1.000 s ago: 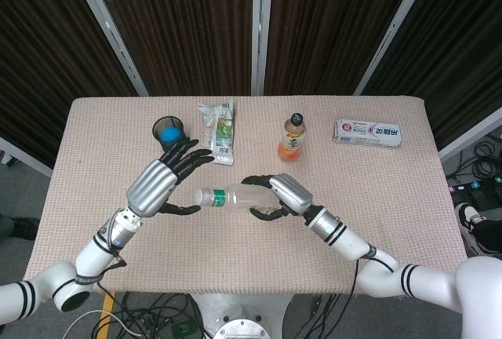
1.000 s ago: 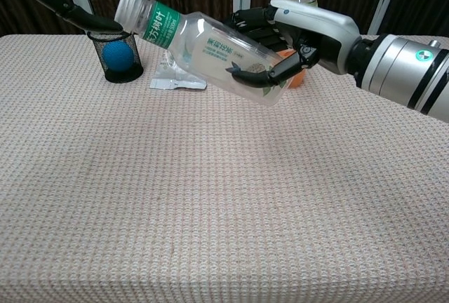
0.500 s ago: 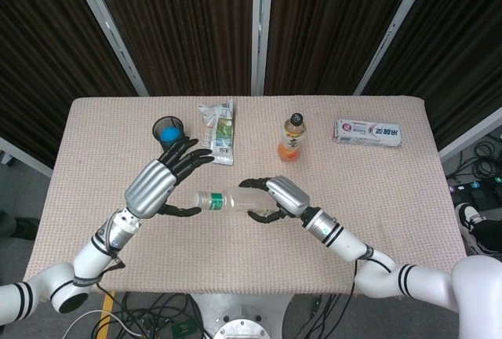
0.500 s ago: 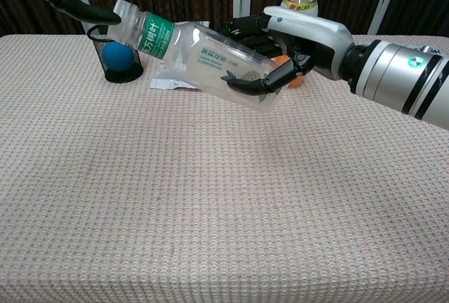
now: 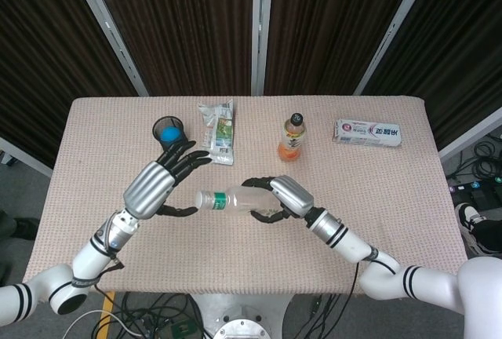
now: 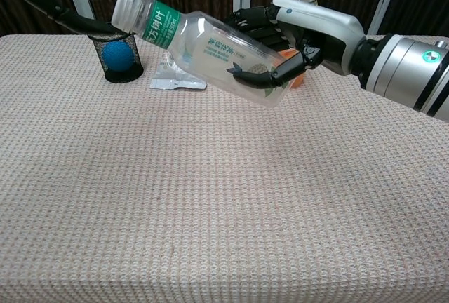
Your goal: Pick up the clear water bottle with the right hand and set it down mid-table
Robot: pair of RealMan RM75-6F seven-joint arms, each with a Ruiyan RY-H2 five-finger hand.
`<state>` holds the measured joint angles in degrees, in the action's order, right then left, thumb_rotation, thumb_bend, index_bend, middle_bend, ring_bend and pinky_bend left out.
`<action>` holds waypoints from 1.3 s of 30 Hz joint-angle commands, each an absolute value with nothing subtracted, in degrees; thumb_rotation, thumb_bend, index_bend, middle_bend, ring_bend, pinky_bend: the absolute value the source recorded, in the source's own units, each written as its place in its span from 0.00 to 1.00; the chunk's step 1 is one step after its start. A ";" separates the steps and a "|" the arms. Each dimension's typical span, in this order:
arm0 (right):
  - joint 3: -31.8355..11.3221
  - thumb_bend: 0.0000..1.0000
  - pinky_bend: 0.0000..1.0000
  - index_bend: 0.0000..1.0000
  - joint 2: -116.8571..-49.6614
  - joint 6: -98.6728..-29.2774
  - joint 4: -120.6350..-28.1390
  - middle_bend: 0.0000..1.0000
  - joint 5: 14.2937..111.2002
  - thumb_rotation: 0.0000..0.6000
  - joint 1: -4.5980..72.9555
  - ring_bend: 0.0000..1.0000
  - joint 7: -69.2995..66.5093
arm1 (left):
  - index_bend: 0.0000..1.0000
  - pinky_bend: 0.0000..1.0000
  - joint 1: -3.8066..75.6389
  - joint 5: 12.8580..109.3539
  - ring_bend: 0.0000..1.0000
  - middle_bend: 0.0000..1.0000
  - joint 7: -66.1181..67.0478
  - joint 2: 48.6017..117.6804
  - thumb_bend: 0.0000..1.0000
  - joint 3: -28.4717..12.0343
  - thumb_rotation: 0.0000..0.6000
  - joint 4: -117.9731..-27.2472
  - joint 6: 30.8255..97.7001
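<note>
Near the centre of the head view, the right hand (image 5: pixel 281 195) is gripping the clear water bottle (image 5: pixel 233 198), which is lying almost level above the table (image 5: pixel 376 198) with its capped neck pointing toward the left of the frame. At the left of centre the left hand (image 5: pixel 161 180) is holding nothing, its fingers spread apart, with the fingertips just beside the bottle's cap; contact cannot be judged from here. Along the upper part of the frame a black mesh cup (image 5: pixel 167 129), a snack packet (image 5: pixel 217 131), an orange drink bottle (image 5: pixel 291 138) and a white pack (image 5: pixel 367 132) are sitting well apart from the bottle.

Across the upper middle of the chest view, the clear water bottle (image 6: pixel 203 49) is hanging tilted, clear of the cloth, cap up toward the upper left. The right hand (image 6: pixel 298 33) is wrapping its base end, dark fingers (image 6: pixel 263 75) clamped under and around the body. Only a dark fingertip of the left hand is showing, at the upper left edge.

To do the set-down well, the wrist should probably be turning the bottle upright first, then lowering it until the base is sitting flat on the open cloth mid-table. Letting go while it is leaning would likely tip this light, round bottle and let it roll.
</note>
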<state>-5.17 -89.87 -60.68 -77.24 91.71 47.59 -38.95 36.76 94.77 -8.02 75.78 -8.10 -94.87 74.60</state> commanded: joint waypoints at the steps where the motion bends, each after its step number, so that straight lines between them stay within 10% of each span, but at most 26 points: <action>1: -5.21 0.58 0.47 0.70 -90.03 -60.51 -77.12 0.56 91.61 1.00 47.70 0.48 -38.80 | 0.15 0.04 36.81 95.01 0.00 0.13 -7.97 75.74 0.00 -8.20 1.00 -95.03 74.87; 39: -4.99 0.58 0.48 0.71 -91.23 -59.44 -74.95 0.57 91.32 1.00 48.46 0.48 -39.33 | 0.15 0.04 36.56 96.07 0.00 0.13 -6.18 75.55 0.00 -7.90 1.00 -96.85 75.99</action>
